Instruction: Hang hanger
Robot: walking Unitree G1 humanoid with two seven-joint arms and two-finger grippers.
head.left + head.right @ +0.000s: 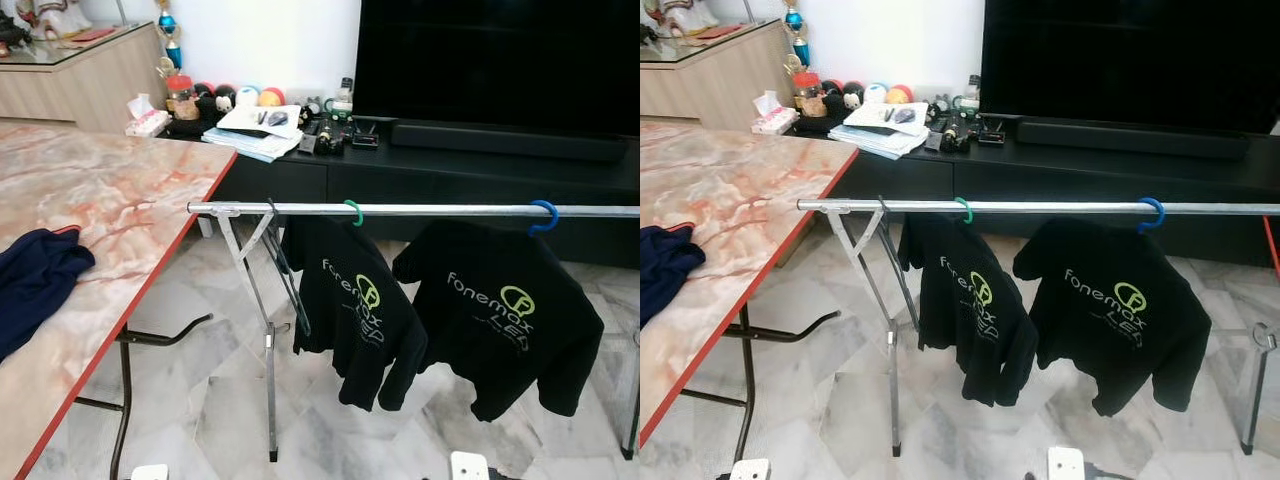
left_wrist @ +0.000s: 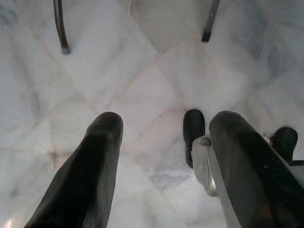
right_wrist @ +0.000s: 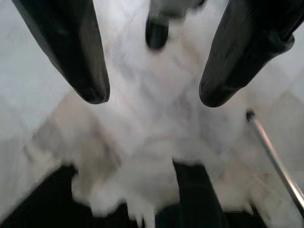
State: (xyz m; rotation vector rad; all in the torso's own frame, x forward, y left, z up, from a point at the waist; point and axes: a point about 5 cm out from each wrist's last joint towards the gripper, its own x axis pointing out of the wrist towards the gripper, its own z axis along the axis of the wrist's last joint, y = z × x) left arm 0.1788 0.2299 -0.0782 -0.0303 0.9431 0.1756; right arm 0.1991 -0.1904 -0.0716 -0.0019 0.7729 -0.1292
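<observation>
Two black T-shirts (image 1: pixel 352 305) (image 1: pixel 505 315) are hanging on the rail (image 1: pixel 420 210), each showing "fonemax" beside a green logo.

table top (image 1: pixel 120 200): pink-orange marble, red edge
T-shirts (image 1: pixel 500 310): black, green-white logo
hanger hooks (image 1: pixel 353 211): green, blue
floor (image 1: pixel 200 400): grey-white marble
garment on table (image 1: pixel 35 280): navy

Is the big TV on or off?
Off, it looks like. The TV screen is all black, with no picture or glow on it.
</observation>
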